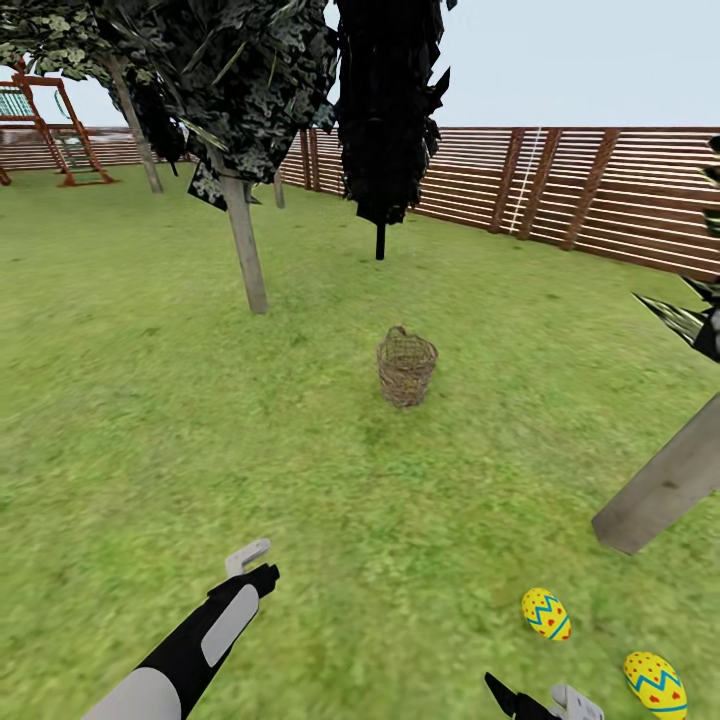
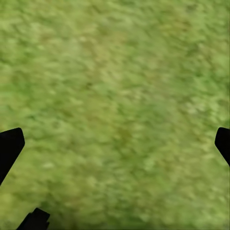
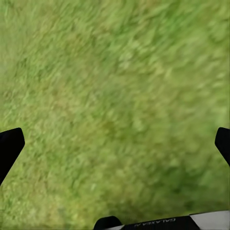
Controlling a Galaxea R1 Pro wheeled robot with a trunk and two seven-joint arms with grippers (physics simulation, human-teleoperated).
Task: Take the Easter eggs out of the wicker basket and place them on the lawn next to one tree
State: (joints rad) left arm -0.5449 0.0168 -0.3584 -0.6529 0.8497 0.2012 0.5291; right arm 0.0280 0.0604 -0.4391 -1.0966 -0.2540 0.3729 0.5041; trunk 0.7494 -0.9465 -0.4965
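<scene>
Lawn [image 1: 150,400] is spreading wide under me; the tree [image 1: 665,485] is leaning in near my right side, the wicker basket [image 1: 406,368] is standing well ahead. Two Easter eggs [image 1: 546,613] are lying by that trunk. Both my left gripper [image 2: 115,143] and right gripper [image 3: 115,143] are hanging spread and empty. I'm risking leaving the third egg, possibly hidden inside the weave, or nudging these two while turning.

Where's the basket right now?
In the head view the basket stands upright on the lawn mid-frame, ahead of the robot, between the pale-trunked tree and the near trunk at right, well beyond the two eggs.
</scene>
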